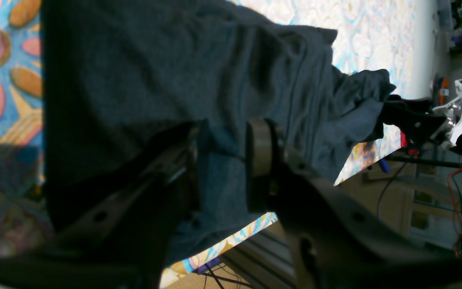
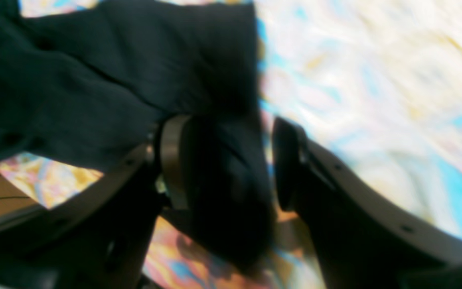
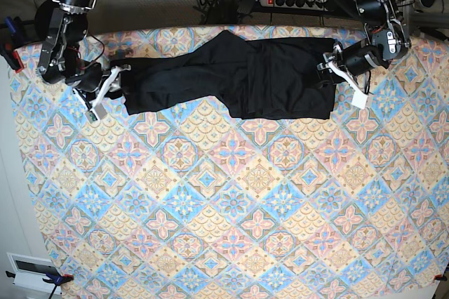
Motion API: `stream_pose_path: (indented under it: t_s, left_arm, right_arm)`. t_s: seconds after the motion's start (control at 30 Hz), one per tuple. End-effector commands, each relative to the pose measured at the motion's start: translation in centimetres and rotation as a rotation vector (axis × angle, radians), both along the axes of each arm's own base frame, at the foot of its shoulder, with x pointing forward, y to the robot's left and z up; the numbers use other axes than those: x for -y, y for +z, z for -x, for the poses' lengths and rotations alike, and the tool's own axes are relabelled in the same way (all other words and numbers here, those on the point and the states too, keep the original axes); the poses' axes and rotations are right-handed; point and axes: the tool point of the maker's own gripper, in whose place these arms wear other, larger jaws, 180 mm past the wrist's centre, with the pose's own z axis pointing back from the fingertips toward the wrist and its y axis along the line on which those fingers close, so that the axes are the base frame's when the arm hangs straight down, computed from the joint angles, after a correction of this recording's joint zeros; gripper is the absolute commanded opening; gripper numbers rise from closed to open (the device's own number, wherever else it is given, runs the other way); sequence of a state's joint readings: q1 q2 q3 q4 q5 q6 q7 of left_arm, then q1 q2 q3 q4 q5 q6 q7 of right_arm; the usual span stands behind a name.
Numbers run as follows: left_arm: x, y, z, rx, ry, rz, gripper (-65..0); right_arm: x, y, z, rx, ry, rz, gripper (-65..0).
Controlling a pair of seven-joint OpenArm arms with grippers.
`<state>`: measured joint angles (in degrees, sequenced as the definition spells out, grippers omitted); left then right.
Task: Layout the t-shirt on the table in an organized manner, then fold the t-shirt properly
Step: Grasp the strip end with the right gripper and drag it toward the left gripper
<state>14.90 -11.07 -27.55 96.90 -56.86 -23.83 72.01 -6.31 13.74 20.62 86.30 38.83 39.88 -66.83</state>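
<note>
T-shirt (image 3: pixel 231 74): lying stretched, still rumpled, along the table's (image 3: pixel 231 229) far edge. Left gripper (image 1: pixel 223 160) pinching one end; right gripper (image 2: pixel 223 164) standing wide around the other. Layout unfinished; folding remaining.

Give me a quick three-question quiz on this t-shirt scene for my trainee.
1. True or false: the t-shirt lies near the table's far edge in the base view.
2. Which gripper has fabric between open jaws: A) left gripper B) right gripper?
3. Fill in: the shirt is stretched between the two ___.

Key: 1 true. 2 B; the left is clamped on the cloth. 3 grippers.
</note>
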Motion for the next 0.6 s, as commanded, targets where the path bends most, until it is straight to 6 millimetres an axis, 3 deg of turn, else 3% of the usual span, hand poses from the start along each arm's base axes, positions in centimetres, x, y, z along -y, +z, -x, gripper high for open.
stream_pose_path:
  t_s: [0.0, 0.17, 0.43, 0.57]
  left_arm:
    - [-0.2, 1.0, -0.7, 0.043, 0.004, 0.003, -51.3]
    - [-0.4, 1.1, -1.0, 0.059, 0.024, 0.005, -51.3]
    - [-0.4, 1.1, -1.0, 0.059, 0.027, 0.009, -51.3]
    - [-0.4, 1.1, -1.1, 0.06, 0.027, 0.009, -51.3]
  right_arm:
    - [-0.6, 0.0, 0.2, -0.007, 0.017, -0.007, -35.7]
    - [-2.1, 0.7, -0.1, 0.013, 0.014, -0.095, -35.8]
    - [-2.3, 0.7, -0.1, 0.015, 0.01, -0.106, -36.3]
    - [-2.9, 0.5, 0.1, 0.009, 0.03, -0.11, -46.2]
